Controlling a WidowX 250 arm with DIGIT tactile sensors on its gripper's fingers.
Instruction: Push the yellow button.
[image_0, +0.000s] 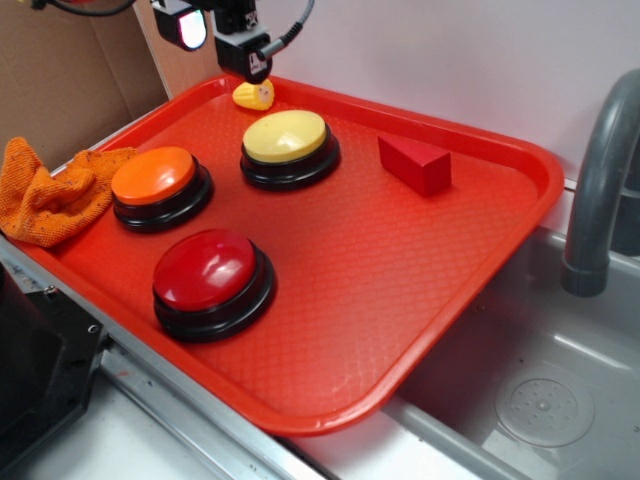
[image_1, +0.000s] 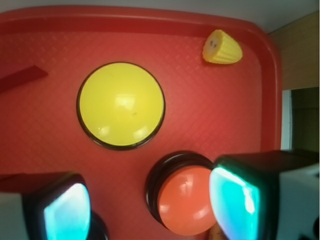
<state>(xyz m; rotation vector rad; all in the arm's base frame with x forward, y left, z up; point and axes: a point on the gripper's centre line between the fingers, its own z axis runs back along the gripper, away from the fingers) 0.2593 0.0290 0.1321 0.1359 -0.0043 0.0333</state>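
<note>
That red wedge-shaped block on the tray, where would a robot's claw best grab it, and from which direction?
Probably from straight above, closing on the two long flat sides of the red block. It lies flat on the tray with open space around it, clear of the yellow button, so both fingers could drop beside it. The narrow tip would likely slip, so the wider end looks safer. The gripper hangs at the tray's far edge.

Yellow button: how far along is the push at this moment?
Done: nothing visible yet; the yellow button sits untouched on the red tray. In hand: the gripper hangs above the tray's far edge near the corn toy, and the wrist view shows open fingers framing the button from above, apart from it. Left: line up over the dome, descend and press.
</note>
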